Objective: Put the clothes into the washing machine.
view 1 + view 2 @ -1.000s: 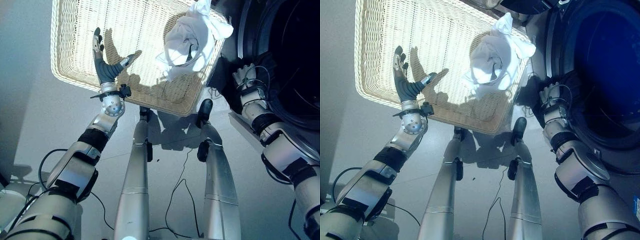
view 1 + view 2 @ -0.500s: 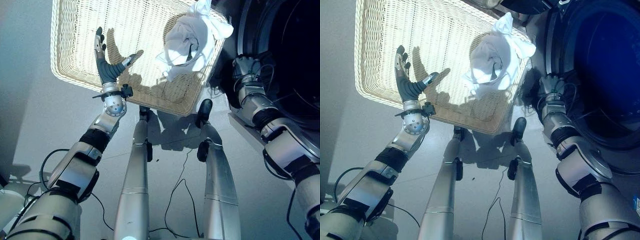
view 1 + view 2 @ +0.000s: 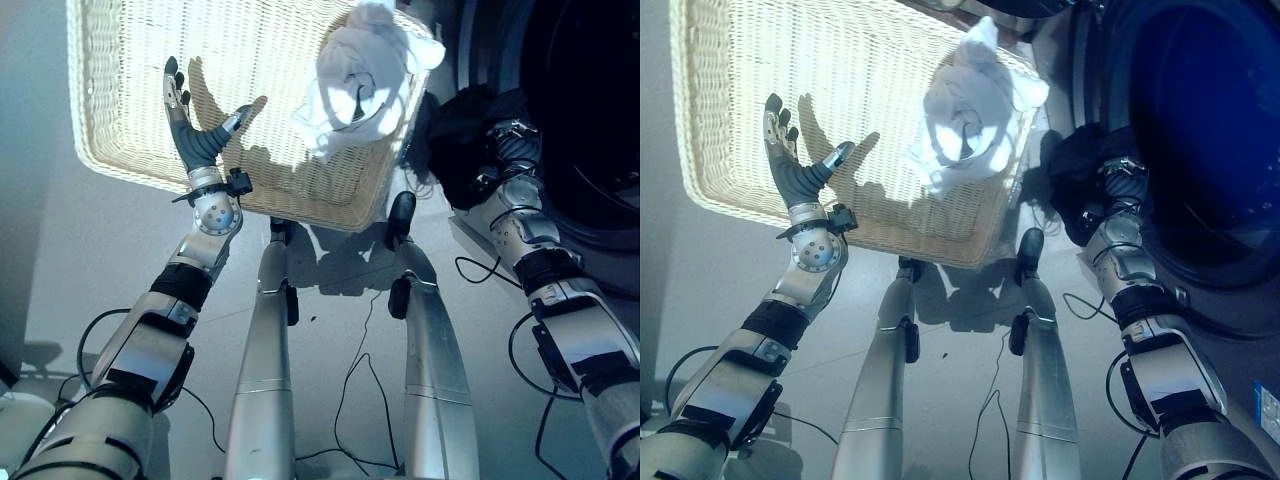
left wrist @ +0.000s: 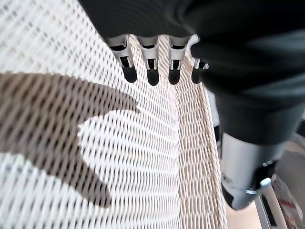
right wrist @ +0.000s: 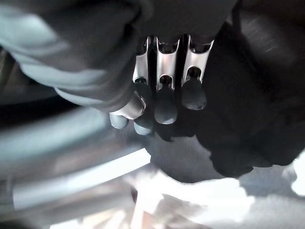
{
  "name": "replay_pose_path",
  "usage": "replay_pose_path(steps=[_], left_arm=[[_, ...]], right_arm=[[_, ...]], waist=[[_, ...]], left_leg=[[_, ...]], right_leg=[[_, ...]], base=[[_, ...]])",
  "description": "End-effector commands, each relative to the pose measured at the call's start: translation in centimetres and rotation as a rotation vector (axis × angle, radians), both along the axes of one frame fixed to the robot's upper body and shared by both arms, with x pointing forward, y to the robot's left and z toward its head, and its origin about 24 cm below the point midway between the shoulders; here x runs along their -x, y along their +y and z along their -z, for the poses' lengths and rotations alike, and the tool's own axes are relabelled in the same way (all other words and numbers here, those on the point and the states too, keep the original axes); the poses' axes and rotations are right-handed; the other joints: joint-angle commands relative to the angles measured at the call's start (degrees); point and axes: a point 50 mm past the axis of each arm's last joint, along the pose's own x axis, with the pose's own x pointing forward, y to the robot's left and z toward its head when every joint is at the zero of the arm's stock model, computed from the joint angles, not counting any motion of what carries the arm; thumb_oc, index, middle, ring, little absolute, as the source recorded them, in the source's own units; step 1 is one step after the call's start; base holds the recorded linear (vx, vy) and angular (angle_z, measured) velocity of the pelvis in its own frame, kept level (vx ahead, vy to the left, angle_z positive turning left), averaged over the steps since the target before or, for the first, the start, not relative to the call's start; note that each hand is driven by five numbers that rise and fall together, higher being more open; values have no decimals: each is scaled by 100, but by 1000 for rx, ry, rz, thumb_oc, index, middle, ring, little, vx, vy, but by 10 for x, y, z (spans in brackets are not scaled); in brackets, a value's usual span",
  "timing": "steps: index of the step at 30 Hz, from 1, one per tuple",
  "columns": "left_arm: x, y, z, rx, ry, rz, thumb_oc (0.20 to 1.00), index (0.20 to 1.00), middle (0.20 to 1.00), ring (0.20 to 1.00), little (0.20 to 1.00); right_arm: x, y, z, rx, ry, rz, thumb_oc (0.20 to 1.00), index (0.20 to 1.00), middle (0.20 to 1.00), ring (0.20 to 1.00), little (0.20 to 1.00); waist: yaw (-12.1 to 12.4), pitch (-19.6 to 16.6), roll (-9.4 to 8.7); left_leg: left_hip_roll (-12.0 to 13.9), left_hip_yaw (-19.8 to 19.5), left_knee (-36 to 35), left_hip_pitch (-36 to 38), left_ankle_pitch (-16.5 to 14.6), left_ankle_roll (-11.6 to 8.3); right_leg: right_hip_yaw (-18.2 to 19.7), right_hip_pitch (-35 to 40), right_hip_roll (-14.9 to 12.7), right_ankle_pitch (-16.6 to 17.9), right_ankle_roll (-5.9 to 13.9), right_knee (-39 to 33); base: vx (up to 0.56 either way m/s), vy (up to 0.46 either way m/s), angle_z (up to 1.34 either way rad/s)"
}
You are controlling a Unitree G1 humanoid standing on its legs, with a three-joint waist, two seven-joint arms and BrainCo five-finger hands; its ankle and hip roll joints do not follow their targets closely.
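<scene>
Right hand (image 3: 508, 150) curled into a black garment (image 3: 462, 150) at the rim of the washing machine (image 3: 1200, 150) opening, fingers (image 5: 164, 102) closed on the dark fabric. Left hand (image 3: 196, 125) raised over the wicker basket (image 3: 110, 110), fingers spread straight, holding nothing. White clothes (image 3: 360, 85) bunched in the basket corner nearest the machine.

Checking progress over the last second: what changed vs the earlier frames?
The right hand has lifted a dark garment up by the washing machine opening, fingers curled into it; earlier it sat lower with no cloth showing. Camera shifted. Unchanged: left hand open over the wicker basket, white clothes in its corner.
</scene>
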Motion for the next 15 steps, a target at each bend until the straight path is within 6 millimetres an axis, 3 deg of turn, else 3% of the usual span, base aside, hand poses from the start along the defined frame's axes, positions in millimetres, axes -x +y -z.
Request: replay_pose_path(steps=[1,5,6,10,11,15], left_arm=[[6,4,-11,4,-73,-31,1000,1000,1000,1000,1000],[4,7,-15,-1,-71,-37,1000,1000,1000,1000,1000],[3,12,-16,-5,-66,-37,1000,1000,1000,1000,1000],[10,28,-5,-22,-59,-52,1000,1000,1000,1000,1000],[14,32,-1,-25,-59,-60,1000,1000,1000,1000,1000],[15,37,-7,-26,-57,-67,1000,1000,1000,1000,1000]], right_arm=[[11,-26,-5,-200,-126,31,200,200,200,200,200],[13,-50,-7,-325,-118,108,200,200,200,200,200],[18,-69,-16,-380,-146,171,200,200,200,200,200],[52,-125,-38,-484,-304,436,200,200,200,200,200],[67,-137,-54,-482,-365,525,200,200,200,200,200],[86,-146,-87,-360,-420,613,200,200,200,200,200]], waist=[[-150,-110,291],[-134,-110,296],[-114,-110,307],[-110,-110,237],[-128,-110,176],[-205,-110,65]], left_leg=[[-244,-58,372,-53,-463,215],[-224,-70,338,-20,-469,188],[-216,-88,353,-3,-490,178],[-181,-183,378,19,-539,181],[-171,-199,363,47,-556,190],[-137,-185,381,100,-570,211]], right_leg=[[-239,333,329,296,328,-341],[-244,356,317,306,338,-367],[-251,379,316,296,343,-363],[-279,471,334,339,361,-416],[-308,532,356,381,372,-478],[-344,612,364,435,390,-519]], base=[[2,-14,-7],[2,-13,-2],[3,-47,0],[-5,-72,0],[-19,-85,-1],[-16,-29,-4]])
